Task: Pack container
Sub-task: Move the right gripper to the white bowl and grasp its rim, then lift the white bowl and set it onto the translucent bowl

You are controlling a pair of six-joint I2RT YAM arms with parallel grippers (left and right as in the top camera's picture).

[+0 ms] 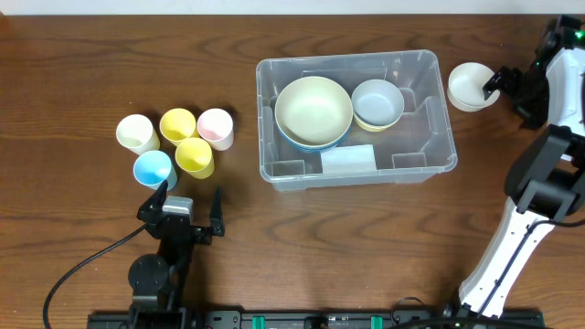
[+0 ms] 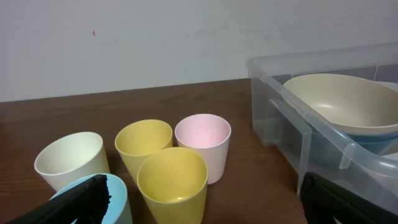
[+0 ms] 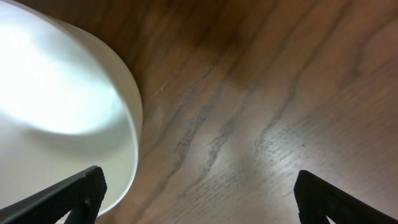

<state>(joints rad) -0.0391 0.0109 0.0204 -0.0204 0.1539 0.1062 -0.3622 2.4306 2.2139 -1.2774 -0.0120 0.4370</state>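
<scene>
The clear container stands at the table's middle, with a pale label on its floor. It holds a large cream bowl stacked on a blue one, and a small pale-blue bowl stacked on a yellow one. A white bowl sits on the table to the container's right. My right gripper is open at that bowl's right edge. In the right wrist view the bowl lies by the left finger of the open jaws. My left gripper is open and empty, just in front of the cups.
Several cups stand at the left: cream, yellow, pink, a second yellow and blue. The left wrist view shows the near yellow cup between the jaws and the container wall at right.
</scene>
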